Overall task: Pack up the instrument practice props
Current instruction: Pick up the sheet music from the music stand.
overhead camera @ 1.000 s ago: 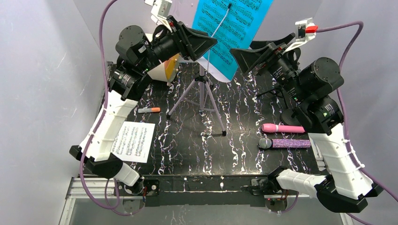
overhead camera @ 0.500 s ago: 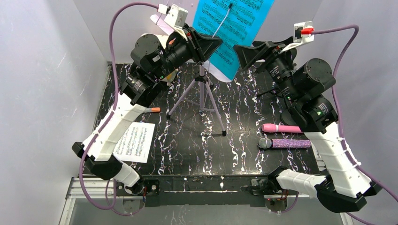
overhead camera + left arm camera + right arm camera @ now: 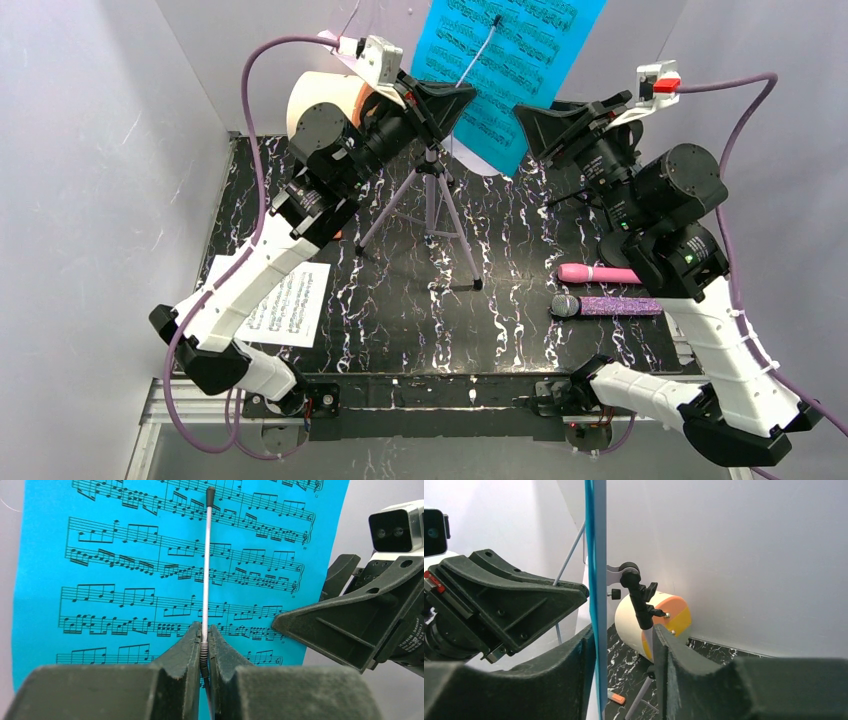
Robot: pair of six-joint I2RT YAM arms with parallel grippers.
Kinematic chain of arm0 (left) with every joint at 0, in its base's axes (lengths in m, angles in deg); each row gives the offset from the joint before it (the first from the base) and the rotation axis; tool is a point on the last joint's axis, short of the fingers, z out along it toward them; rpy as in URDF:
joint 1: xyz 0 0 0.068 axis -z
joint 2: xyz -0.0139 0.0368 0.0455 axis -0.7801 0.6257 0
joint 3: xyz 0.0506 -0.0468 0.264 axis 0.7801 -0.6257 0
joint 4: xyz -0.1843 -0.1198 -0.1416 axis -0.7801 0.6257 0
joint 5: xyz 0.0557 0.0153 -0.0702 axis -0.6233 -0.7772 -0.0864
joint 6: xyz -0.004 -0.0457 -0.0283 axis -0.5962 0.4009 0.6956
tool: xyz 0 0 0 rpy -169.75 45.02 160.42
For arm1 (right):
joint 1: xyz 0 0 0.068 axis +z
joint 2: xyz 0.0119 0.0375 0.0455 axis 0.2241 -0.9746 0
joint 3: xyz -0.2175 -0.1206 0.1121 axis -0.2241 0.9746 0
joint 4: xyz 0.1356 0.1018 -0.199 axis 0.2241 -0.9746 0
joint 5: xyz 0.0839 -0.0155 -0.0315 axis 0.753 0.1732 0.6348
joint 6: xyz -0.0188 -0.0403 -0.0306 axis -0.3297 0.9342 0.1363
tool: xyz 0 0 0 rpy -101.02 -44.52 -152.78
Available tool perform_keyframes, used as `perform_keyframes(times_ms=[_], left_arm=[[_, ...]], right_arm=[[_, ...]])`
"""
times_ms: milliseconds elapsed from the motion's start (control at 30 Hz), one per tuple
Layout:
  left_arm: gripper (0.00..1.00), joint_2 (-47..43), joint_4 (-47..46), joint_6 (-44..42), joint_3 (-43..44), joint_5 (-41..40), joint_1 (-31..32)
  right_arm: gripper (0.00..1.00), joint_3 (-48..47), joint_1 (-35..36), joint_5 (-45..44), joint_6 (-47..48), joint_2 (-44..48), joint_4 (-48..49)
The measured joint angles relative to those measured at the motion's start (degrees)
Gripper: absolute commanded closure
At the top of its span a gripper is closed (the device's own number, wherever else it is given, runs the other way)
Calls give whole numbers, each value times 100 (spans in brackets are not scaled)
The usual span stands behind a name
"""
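Observation:
A blue sheet-music page (image 3: pixel 510 60) stands on the lilac music rack, whose tripod legs (image 3: pixel 432 215) spread on the black marbled table. My left gripper (image 3: pixel 204 630) is shut on the rack's thin wire page holder (image 3: pixel 207 555), in front of the blue page (image 3: pixel 125 580). My right gripper (image 3: pixel 624 635) is open, its jaws straddling the page's right edge (image 3: pixel 596 555); the page lies close to the left finger. A white sheet-music page (image 3: pixel 280 300) lies front left. The pink microphone (image 3: pixel 600 273) and the glittery purple microphone (image 3: pixel 610 306) lie front right.
The cream drum with an orange face (image 3: pixel 659 615) sits at the back left behind the rack. An orange marker (image 3: pixel 615 698) lies on the table near it. A thin black tripod leg (image 3: pixel 570 195) shows under my right arm. Grey walls close in on three sides.
My left arm stayed near the rack and its gripper shut on the wire holder. The right gripper's jaws narrowed around the blue page's edge. The page shifted slightly right.

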Motion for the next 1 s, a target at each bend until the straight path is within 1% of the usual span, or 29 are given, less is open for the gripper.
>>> perform_keyframes(times_ms=[133,233,267,467,600,733,833,1000], left_arm=[[100,-52,-337,-120,-210,-66,55],[100,-55,-420,-184,-238,-90,74],[100,-55,-426,-199,-238,-103,79],[100,-52,-448,-254,-240,-151,101],[100,-52,-457,-267,-240,-166,101],[100,-50,-472,-310,-240,-192,101],[100,-61,-490,-356,-240,-212,101],[100,-61,-490,-435,-240,-267,109]], right_arm=[[58,107,9,61,-2,111,74],[68,149,9,90,-2,173,81],[70,151,9,109,0,181,85],[76,225,15,210,-4,245,170],[84,343,15,210,-26,382,197],[91,481,4,55,-13,579,142],[99,557,-42,-181,15,719,20],[99,597,-50,-420,46,903,-160]])
